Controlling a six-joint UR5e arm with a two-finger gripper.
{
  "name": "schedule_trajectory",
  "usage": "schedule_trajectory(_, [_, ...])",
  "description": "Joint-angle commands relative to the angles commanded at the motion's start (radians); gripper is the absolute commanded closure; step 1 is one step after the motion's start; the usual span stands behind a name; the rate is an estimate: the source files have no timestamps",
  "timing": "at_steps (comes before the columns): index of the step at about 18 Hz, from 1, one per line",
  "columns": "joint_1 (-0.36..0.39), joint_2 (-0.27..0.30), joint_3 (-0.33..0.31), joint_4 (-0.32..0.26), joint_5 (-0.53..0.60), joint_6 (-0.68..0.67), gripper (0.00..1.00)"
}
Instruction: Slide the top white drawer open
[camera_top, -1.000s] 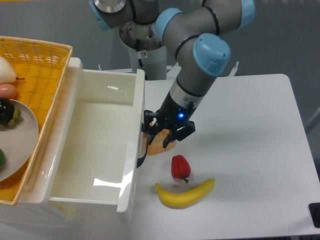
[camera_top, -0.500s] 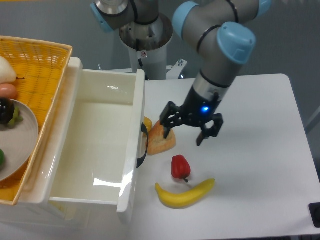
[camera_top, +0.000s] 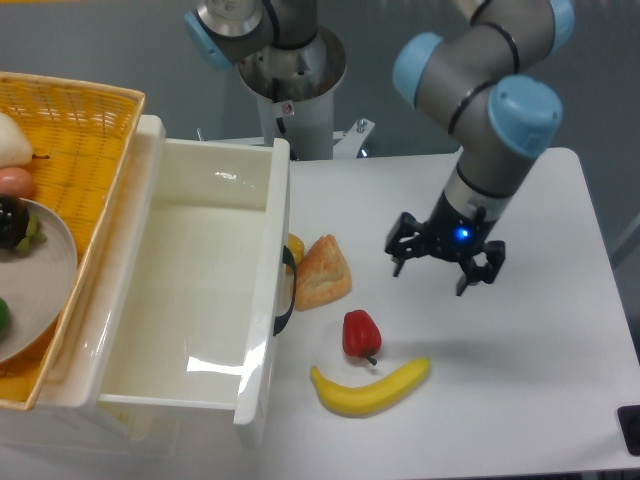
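Observation:
The top white drawer (camera_top: 268, 300) stands pulled far out of the cabinet, its wide shallow interior bare. Its curved black handle (camera_top: 286, 290) shows on the front, facing right. My gripper (camera_top: 431, 272) hangs above the white table to the right of the drawer, well apart from the handle. Its fingers (camera_top: 398, 262) are spread open and hold nothing.
A bread wedge (camera_top: 322, 272) lies right by the handle, with a small yellow item (camera_top: 295, 246) behind it. A red pepper (camera_top: 361, 333) and a banana (camera_top: 370, 387) lie on the table (camera_top: 540, 380). A yellow woven basket (camera_top: 70, 130) with a plate (camera_top: 50, 290) sits on the cabinet's top.
My gripper has let go of the handle and moved right and away from the drawer, over the table. The drawer stays open as before.

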Motion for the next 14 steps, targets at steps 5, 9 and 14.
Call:
schedule_trajectory(5, [-0.008,-0.032,0.002,0.005,0.135,0.267,0.0])
schedule_trajectory(9, [-0.023,-0.048,0.006,0.015,0.205,0.457,0.0])
schedule_trajectory(14, [-0.041,-0.068,0.014,0.023,0.261,0.482,0.0])
